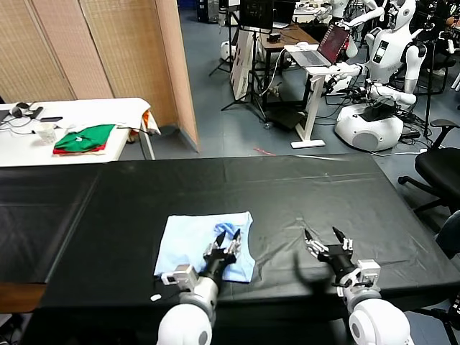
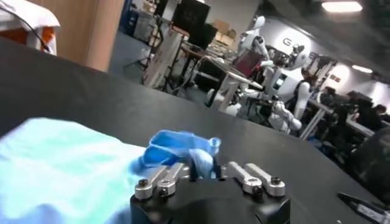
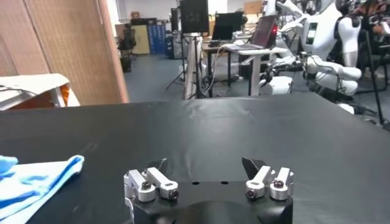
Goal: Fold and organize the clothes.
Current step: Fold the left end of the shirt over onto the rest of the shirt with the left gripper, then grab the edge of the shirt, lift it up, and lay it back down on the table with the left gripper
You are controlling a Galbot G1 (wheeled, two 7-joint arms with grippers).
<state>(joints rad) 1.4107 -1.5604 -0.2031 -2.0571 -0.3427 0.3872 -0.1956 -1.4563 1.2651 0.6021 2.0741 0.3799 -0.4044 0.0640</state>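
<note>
A: Quick, what's in front of you?

B: Black table [image 1: 302, 187]. Pale blue T-shirt [image 1: 194, 244] lying on it, folded into a rough rectangle, near my front edge, left of centre.

A: Left arm?

B: My left gripper [image 1: 224, 246] sits over the shirt's right part, fingers slightly apart with a bunched bit of blue fabric at the tips.

A: Right?

B: My right gripper [image 1: 325, 241] is over bare table, well apart from the shirt, fingers spread wide, holding nothing.

A: Background?

B: White side table [image 1: 86, 115] at far left with folded green and red garments [image 1: 85, 139]. White robots [image 1: 377, 65] and a laptop [image 1: 320, 49] far right.
</note>
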